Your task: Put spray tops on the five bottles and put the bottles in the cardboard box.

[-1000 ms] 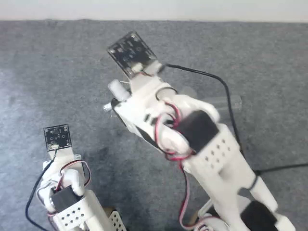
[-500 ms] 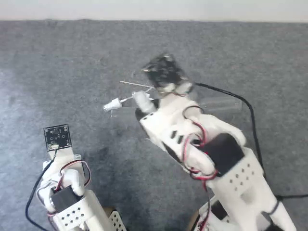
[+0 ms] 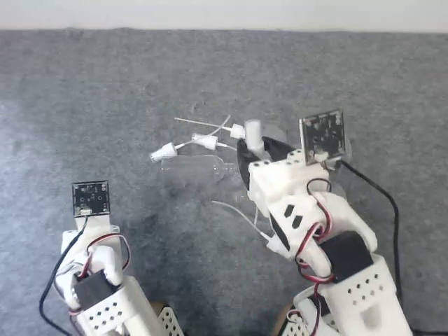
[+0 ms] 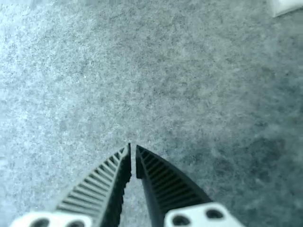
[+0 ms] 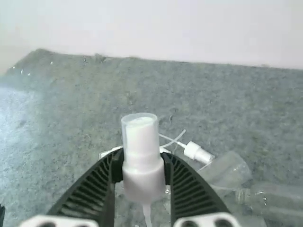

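My right gripper is shut on a white spray top with a clear cap, held upright above the grey carpet; from above the same spray top sticks up at the tip of the right arm, its thin tube hanging below. Loose spray tops with long tubes lie on the carpet beside clear plastic bottles. One more spray top and a clear bottle lie past the held one. My left gripper hangs shut over bare carpet, holding nothing.
The left arm sits at the near left. A cardboard corner peeks out at the bottom edge between the arms. A pale wall bounds the carpet at the far side.
The right arm has swung to the right and drawn back, still holding a spray top; the bottles and loose spray tops it covered are now exposed. The left arm stayed put.
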Controlling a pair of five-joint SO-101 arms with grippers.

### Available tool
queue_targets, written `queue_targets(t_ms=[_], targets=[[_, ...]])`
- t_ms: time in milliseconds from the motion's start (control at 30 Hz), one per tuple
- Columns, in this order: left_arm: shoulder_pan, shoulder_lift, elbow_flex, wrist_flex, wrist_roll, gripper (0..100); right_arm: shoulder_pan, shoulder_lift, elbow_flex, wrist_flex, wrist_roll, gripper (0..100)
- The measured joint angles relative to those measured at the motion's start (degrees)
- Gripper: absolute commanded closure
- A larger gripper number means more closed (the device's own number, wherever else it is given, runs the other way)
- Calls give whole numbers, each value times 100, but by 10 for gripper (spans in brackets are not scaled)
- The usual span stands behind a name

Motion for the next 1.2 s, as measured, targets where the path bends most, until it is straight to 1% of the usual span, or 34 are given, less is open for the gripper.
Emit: queue_targets(t_ms=[100, 200, 433, 533, 700, 800, 1033, 1133, 1200], targets=[[0, 0, -229, 0, -44, 985, 26, -211, 352, -193, -132, 991], [0, 0, -563, 0, -44, 985, 202, -413, 712, -510, -369, 991], [0, 0, -1626, -167, -264, 983, 1160, -712, 1635, -1556, -492, 991], [18, 0, -2101, -167, -264, 945, 1336, -747, 1820, -1881, -492, 991], [510, -9, -2593, -141, -264, 931, 1336, -747, 1890, -2013, -492, 991], [897, -18, -2734, 53, -352, 931, 1398, -747, 1890, -2031, -501, 991], [1512, -18, -3191, 484, -404, 931, 1380, -747, 1890, -2031, -501, 991], [1741, 343, -3578, 598, -404, 931, 1380, -747, 1890, -2031, -501, 991], [1943, 870, -3903, 721, -545, 931, 1380, -747, 1890, -2031, -501, 991]])
